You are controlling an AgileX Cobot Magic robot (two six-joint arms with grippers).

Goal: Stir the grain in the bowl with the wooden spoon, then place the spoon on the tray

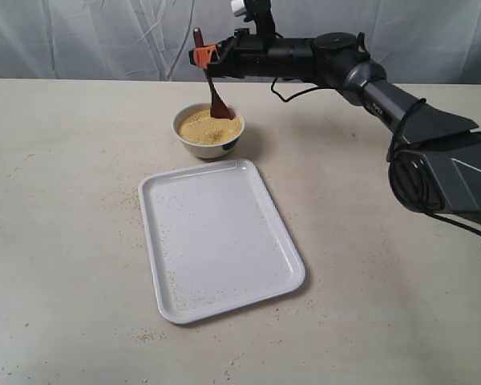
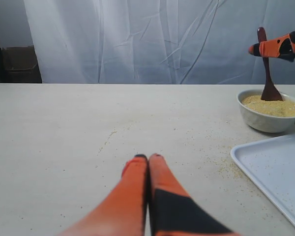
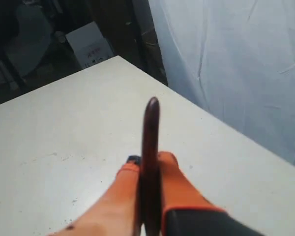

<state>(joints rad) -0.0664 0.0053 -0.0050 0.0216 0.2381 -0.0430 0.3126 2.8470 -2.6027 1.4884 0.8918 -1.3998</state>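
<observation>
Spoon point(image 1: 212, 85) pinched in right hand point(image 1: 201, 55), tip in grain point(image 1: 202, 128); left hand point(image 2: 148, 158) pressed together.

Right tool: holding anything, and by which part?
Right tool grips the wooden spoon by its upper handle, just below the tip; the oval end sits in the grain. Left tool is shut on nothing.

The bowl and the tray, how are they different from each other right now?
The bowl is small, round and deep; the tray is much larger, flat and rectangular. The bowl is filled with grain; the tray carries only scattered specks. The wooden spoon reaches down into the bowl, not the tray. Both are white and sit on the table.
</observation>
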